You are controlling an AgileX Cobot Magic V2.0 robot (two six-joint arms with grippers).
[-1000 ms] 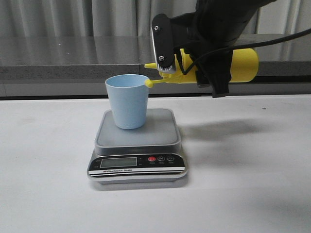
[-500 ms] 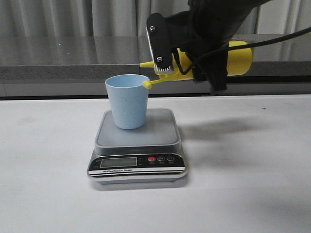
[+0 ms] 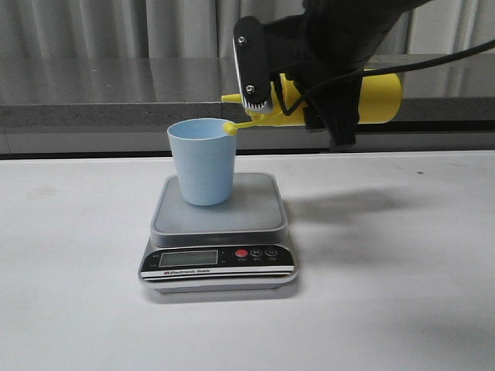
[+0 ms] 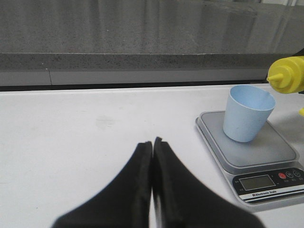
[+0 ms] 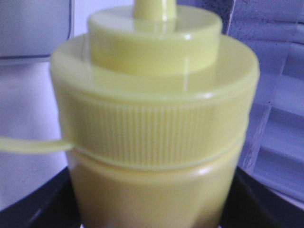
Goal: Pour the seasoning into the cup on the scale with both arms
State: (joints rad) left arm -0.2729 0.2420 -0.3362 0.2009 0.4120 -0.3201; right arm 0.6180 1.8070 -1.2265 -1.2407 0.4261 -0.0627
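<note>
The light blue cup (image 3: 203, 161) stands upright on the silver scale (image 3: 219, 226), toward its left side. My right gripper (image 3: 321, 108) is shut on the yellow seasoning bottle (image 3: 374, 99), which lies nearly horizontal above and to the right of the cup. Its nozzle (image 3: 230, 98) points left over the cup's right rim, and the tethered ball cap (image 3: 230, 128) hangs at the rim. The bottle's ribbed collar (image 5: 152, 126) fills the right wrist view. In the left wrist view the cup (image 4: 248, 113) and scale (image 4: 251, 152) sit apart from my left gripper (image 4: 152, 142), which is shut and empty above the white table.
A grey ledge (image 3: 108, 114) and curtains run behind the white table (image 3: 402, 294). The scale's black panel (image 3: 218, 260) with display and red button faces the front edge.
The right gripper has carried the bottle left and slightly up, bringing the nozzle and ball cap a little farther over the cup's right rim. The cup and scale have not moved.
</note>
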